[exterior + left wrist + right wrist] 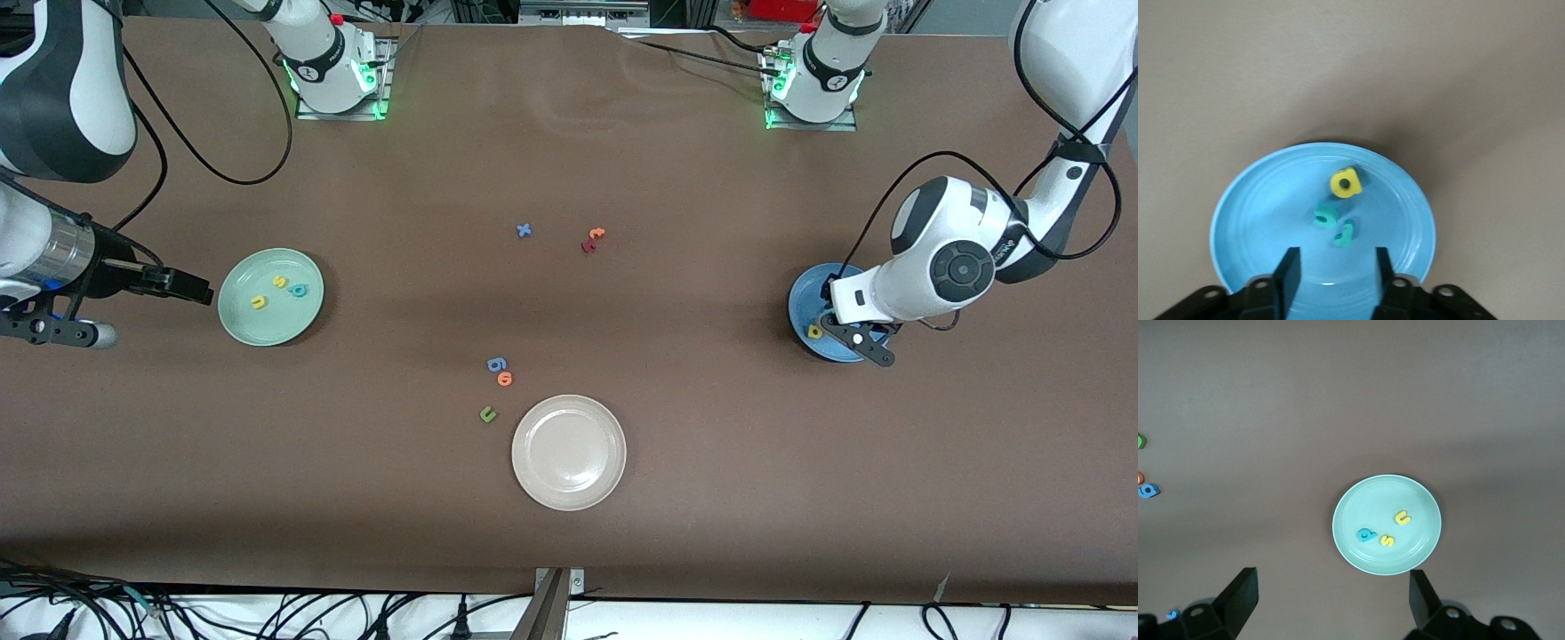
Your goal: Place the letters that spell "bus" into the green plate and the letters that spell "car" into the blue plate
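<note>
Left gripper [1335,277] over blue plate [1251,207], jaws apart, empty; yellow "a" [1345,183] at twelve o'clock of both teal letters [1326,216]. Right gripper [1331,600] waits wide open, empty; green plate [1355,513] holds "bus" letters [1386,540].

3 letters [1338,213] lie in the blue plate [1251,220].

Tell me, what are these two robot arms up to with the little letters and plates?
They sort tiny foam letters into plates. The round blue plate holds a yellow "a" and two teal letters; the left gripper hangs over it, open and empty. The pale green plate holds yellow "u", yellow "s" and teal "b". The right gripper waits open beside it.
</note>
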`<act>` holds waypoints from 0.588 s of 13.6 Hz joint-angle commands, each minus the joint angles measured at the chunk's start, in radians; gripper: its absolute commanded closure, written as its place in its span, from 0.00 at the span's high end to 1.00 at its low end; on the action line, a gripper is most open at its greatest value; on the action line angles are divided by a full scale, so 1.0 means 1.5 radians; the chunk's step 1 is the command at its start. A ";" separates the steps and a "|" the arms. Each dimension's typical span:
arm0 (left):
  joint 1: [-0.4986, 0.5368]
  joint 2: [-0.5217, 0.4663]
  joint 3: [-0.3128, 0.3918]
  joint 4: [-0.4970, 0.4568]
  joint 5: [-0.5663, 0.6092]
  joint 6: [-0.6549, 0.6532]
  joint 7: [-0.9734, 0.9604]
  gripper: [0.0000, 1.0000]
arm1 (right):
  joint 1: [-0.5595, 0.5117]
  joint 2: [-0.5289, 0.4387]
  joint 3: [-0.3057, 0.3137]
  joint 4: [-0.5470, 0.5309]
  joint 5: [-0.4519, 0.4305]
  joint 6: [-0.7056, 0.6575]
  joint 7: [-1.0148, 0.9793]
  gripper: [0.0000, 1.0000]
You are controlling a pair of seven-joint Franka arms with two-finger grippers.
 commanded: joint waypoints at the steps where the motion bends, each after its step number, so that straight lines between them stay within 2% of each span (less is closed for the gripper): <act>1: 0.014 -0.001 -0.011 0.062 0.005 -0.063 0.002 1.00 | -0.002 -0.001 0.001 0.010 -0.009 -0.015 -0.002 1.00; 2: 0.012 -0.004 -0.015 0.104 -0.026 -0.115 -0.002 1.00 | -0.002 -0.001 0.001 0.010 -0.009 -0.015 -0.002 1.00; 3: 0.003 -0.004 -0.019 0.155 -0.070 -0.216 -0.004 1.00 | -0.002 -0.001 0.001 0.010 -0.009 -0.015 -0.002 1.00; 5: -0.016 0.004 -0.009 0.247 -0.081 -0.275 0.002 1.00 | -0.003 -0.001 0.001 0.010 -0.009 -0.015 -0.002 1.00; 8: -0.014 -0.013 -0.010 0.328 -0.073 -0.349 0.002 1.00 | -0.002 -0.001 0.001 0.010 -0.009 -0.015 -0.001 1.00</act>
